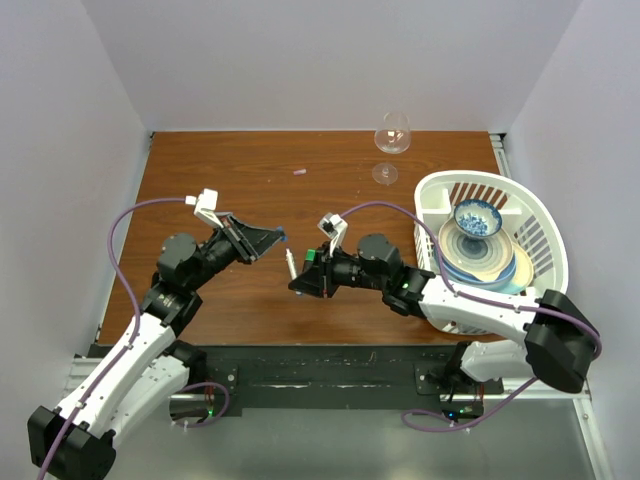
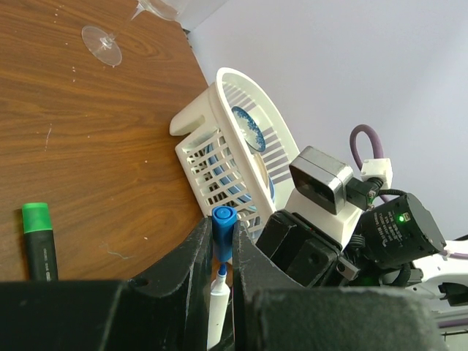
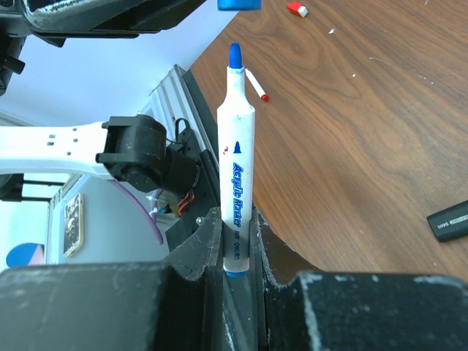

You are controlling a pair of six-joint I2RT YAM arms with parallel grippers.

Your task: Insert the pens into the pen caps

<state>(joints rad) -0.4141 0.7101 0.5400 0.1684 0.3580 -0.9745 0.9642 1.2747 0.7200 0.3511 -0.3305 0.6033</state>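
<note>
Nearest the arm bases, the right gripper [image 3: 235,223] is clamped on the lower barrel of a white pen [image 3: 235,161], holding it off the bench [image 1: 200,180] with its blue tip pointing at the other arm. Just beyond that tip, the left gripper [image 2: 223,245] is closed on a blue cap [image 2: 223,223], whose open end faces the pen. The step in hand looks like mating this pen with its cap: the two are nearly in line and very close. From the left wrist view the tip may already touch the cap's mouth, though the angle is too steep to be sure. The next move calls for a small straight push along the pen's axis. The cap must be kept square so the tip enters rather than glancing off the rim, and both grips must stay firm until the cap seats. Lying on the bench further out are a black marker [image 2: 40,245] with a green end, a thin pen [image 3: 254,84] with a red tip and a loose red cap [image 3: 296,9], so more pairs seem to remain. Farther back lies a pale pink cap [image 1: 299,171], with a white basket [image 1: 545,215] to the right and a wine glass [image 1: 392,135] at the far edge.
</note>
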